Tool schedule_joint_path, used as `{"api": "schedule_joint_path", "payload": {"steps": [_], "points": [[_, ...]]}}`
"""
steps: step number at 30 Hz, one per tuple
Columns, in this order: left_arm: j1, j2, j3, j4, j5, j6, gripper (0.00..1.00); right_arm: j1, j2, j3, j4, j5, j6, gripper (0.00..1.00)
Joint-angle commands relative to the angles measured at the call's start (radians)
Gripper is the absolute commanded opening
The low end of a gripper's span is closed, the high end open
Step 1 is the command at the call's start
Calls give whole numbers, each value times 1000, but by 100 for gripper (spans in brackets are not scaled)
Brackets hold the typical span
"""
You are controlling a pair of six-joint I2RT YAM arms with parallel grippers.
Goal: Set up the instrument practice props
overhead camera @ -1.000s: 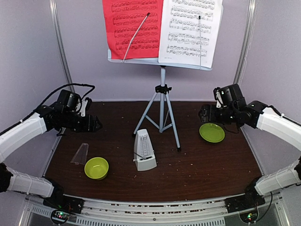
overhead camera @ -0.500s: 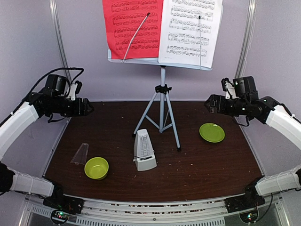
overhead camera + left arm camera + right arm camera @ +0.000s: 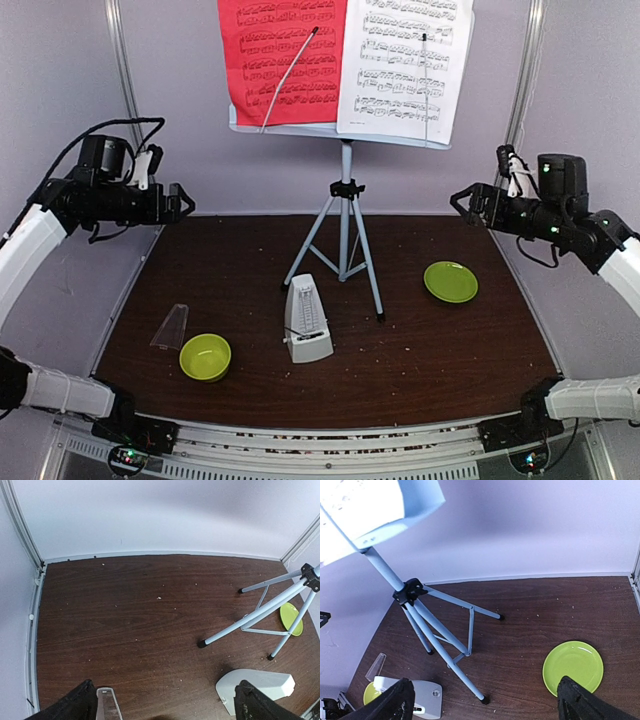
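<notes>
Top external view is showing the music stand (image 3: 344, 230) standing on its tripod at the middle of the table (image 3: 440, 360), toward the far edge. It is carrying the red sheet (image 3: 280, 55) on the left and the white sheet (image 3: 405, 65) on the right, side by side. The metronome (image 3: 306, 318) is standing upright just in front of the tripod, toward the near edge. Its clear cover (image 3: 171, 327) is lying well apart from it near the left edge, just beside the lime-green bowl (image 3: 205, 357). The lime-green plate (image 3: 450, 282) is lying near the right edge. The left gripper (image 3: 180, 203) is hanging in the air over the far left corner and the right gripper (image 3: 462, 200) over the far right corner, both well apart from every prop.

Left wrist view is showing that gripper's fingers (image 3: 75, 707) spread wide with nothing between them, above bare wood, with the tripod feet and the metronome off to the right.

Right wrist view is showing its fingers (image 3: 395, 705) likewise spread wide and gripping nothing, with the tripod and plate below.
</notes>
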Motion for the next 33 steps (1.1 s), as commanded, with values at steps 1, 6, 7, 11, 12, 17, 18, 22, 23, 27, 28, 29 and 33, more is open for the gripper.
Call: {"api": "schedule_joint_path", "payload": {"steps": [1,6,7,11,12,17,18,22,23,27,28,29,33], "points": [[10,-73,8,-2,-37,7,98,-9,-70,-11,37,-82,-11,100],[10,-173,-75,14,-96,13,98,-8,-148,-89,62,-103,-13,100],[10,-194,-90,15,-111,12,98,-8,-162,-104,68,-106,-11,100],[10,-263,-149,4,-153,-7,98,-8,-237,-190,93,-112,10,100],[10,-281,-162,-1,-165,-16,98,-8,-254,-211,100,-113,17,100],[10,-345,-239,-21,-237,-42,98,-8,-327,-321,131,-102,47,100],[10,-356,-264,-24,-244,-43,98,-8,-338,-341,134,-99,51,100],[10,-385,-336,-31,-246,-63,98,-8,-379,-430,159,-98,79,100],[10,-392,-354,-31,-246,-71,98,-9,-390,-451,168,-98,86,100],[10,-422,-429,-23,-245,-117,98,-9,-423,-538,200,-98,115,100],[10,-429,-446,-18,-239,-124,98,-8,-431,-555,210,-96,124,100],[10,-432,-461,-14,-237,-133,98,-8,-434,-573,215,-96,131,100],[10,-442,-504,3,-232,-154,98,-9,-452,-620,242,-98,152,100]]}}
